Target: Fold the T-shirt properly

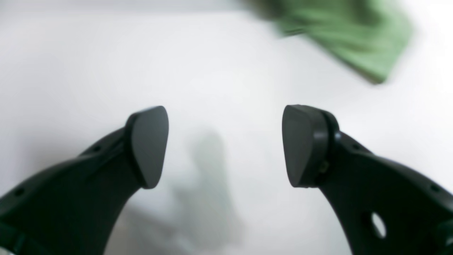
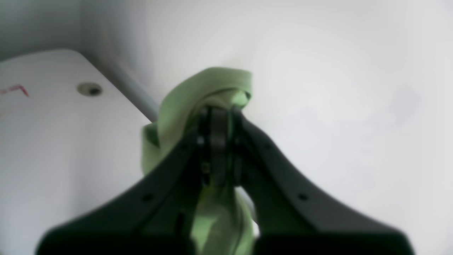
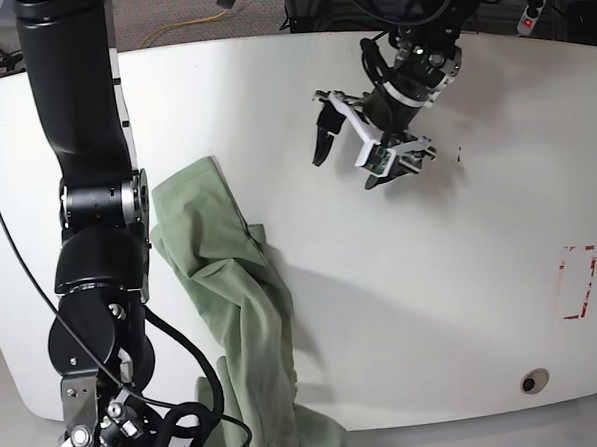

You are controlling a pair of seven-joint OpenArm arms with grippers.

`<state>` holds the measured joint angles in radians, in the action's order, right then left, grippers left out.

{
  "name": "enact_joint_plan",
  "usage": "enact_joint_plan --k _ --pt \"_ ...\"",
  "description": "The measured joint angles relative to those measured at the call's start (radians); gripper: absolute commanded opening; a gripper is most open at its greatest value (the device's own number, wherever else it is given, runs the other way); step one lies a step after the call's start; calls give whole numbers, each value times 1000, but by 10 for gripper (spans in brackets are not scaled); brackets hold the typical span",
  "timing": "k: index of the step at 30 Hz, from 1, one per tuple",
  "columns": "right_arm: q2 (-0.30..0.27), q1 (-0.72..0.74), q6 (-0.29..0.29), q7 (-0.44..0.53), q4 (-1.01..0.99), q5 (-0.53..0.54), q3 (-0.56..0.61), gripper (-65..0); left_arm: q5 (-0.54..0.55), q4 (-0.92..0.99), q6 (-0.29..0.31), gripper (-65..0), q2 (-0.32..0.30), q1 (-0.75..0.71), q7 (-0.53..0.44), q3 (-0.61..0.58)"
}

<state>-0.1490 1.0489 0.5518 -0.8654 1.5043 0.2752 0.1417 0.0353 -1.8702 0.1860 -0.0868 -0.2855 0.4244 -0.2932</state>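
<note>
t-shirt (image 3: pixel 238 317): pale sage-green, wrinkled and bunched into a long strip; in the base view it lies on the worktop from about 10 o'clock down to 6 o'clock, where its lower end drapes past the near rim.
worktop (image 3: pixel 423 307): white with rounded corners; a red outlined rectangle (image 3: pixel 580 282) is marked at 3 o'clock and a small round hole (image 3: pixel 533 380) sits at about 4 o'clock.
right gripper (image 2: pixel 217 117): jaws together, clamped on a bunched fold of the t-shirt; green cloth curls over the tips and more of it hangs below between the black fingers.
left gripper (image 1: pixel 225 145): jaws wide apart with nothing between them, above bare white worktop; in the base view it is at about 1 o'clock, well apart from the garment.
left wrist view: a blurred corner of the green cloth shows at 1 o'clock, clear of both pads.
right arm (image 3: pixel 93 224): black, standing tall at 9 o'clock in the base view, just beside the cloth.
</note>
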Motion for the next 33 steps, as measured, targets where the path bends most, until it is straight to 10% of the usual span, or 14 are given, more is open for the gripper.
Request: enact_joint_plan --k 33 --pt "-3 -79 2 1 -2 -21 6 -650 3 809 -1 -192 239 530 -113 -526"
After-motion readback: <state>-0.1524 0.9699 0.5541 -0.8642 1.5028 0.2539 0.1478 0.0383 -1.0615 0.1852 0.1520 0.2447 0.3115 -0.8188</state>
